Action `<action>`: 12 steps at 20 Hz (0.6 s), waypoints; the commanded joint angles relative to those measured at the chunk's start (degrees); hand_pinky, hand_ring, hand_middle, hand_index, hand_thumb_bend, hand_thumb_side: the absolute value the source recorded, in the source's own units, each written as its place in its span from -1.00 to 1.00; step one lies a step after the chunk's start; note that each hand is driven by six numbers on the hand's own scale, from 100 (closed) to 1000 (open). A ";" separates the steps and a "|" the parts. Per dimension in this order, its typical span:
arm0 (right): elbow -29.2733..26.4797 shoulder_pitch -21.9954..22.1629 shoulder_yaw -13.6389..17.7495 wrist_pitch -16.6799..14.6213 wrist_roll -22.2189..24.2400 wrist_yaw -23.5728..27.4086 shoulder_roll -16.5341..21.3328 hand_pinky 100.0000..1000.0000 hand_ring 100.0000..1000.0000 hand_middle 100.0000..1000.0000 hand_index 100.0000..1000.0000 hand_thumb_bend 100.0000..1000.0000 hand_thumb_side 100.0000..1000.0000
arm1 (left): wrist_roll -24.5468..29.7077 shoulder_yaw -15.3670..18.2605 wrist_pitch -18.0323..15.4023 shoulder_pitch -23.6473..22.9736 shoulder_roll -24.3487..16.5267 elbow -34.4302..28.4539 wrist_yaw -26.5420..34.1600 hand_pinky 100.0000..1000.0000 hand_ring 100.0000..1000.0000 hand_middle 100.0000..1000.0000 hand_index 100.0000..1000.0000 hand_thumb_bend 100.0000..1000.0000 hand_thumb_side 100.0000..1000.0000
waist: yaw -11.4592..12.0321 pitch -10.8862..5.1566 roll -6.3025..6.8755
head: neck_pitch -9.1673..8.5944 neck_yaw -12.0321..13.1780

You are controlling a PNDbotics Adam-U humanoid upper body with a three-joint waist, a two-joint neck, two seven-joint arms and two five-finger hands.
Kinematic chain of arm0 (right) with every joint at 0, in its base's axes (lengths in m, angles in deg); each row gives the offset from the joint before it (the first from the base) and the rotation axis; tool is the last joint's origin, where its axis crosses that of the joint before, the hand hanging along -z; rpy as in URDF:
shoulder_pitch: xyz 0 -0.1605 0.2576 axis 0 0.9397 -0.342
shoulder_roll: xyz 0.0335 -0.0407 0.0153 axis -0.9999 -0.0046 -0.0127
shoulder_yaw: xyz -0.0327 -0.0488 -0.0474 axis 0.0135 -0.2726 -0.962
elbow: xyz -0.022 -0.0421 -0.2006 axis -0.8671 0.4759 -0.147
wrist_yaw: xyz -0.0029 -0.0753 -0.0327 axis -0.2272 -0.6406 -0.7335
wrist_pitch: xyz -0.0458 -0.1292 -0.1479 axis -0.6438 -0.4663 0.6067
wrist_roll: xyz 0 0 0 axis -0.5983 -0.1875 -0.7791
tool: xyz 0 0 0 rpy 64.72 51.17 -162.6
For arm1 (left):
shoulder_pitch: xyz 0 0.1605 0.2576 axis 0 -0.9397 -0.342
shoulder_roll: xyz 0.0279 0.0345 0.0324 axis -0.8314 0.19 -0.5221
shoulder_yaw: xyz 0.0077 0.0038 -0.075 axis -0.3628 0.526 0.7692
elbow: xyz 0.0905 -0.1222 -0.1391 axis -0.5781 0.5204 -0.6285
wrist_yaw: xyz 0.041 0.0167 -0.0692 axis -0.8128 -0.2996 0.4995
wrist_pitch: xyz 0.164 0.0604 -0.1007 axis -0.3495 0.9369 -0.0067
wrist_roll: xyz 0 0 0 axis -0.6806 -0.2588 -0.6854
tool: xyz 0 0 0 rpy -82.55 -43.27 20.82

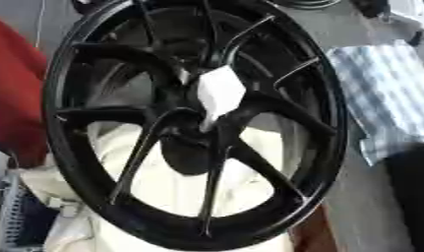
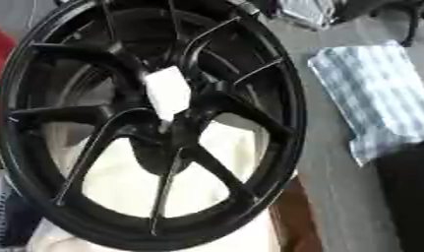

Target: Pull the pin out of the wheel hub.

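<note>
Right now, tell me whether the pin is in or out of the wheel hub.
Cannot tell. A white piece sits at the centre of the black wheel, but no pin can be made out, and no hand shows.

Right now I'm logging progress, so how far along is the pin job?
Nothing looks done yet. The black wheel fills both views, and a white piece, possibly the pin, sits at its hub. Nothing is in hand: neither robot hand shows in either view. Everything is left: reaching to the hub, gripping the piece and pulling it out.
</note>
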 commanded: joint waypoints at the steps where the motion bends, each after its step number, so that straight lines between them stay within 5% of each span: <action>1: -0.53 -0.91 0.55 0.26 -0.05 0.03 1.78 0.89 0.99 0.58 0.82 -1.00 -0.52 | -0.12 0.59 -0.19 0.17 -0.71 -1.20 -0.43 0.32 0.06 0.07 0.34 -1.00 0.20 | -0.29 -1.87 0.36 | 0.08 0.16; 12: -0.53 -1.55 0.39 0.65 0.16 1.04 1.62 0.89 0.99 0.58 0.81 -1.00 -0.52 | -0.15 0.62 -0.22 0.15 -0.72 -1.20 -0.52 0.32 0.06 0.07 0.34 -1.00 0.20 | -0.67 -2.03 0.35 | 0.31 0.14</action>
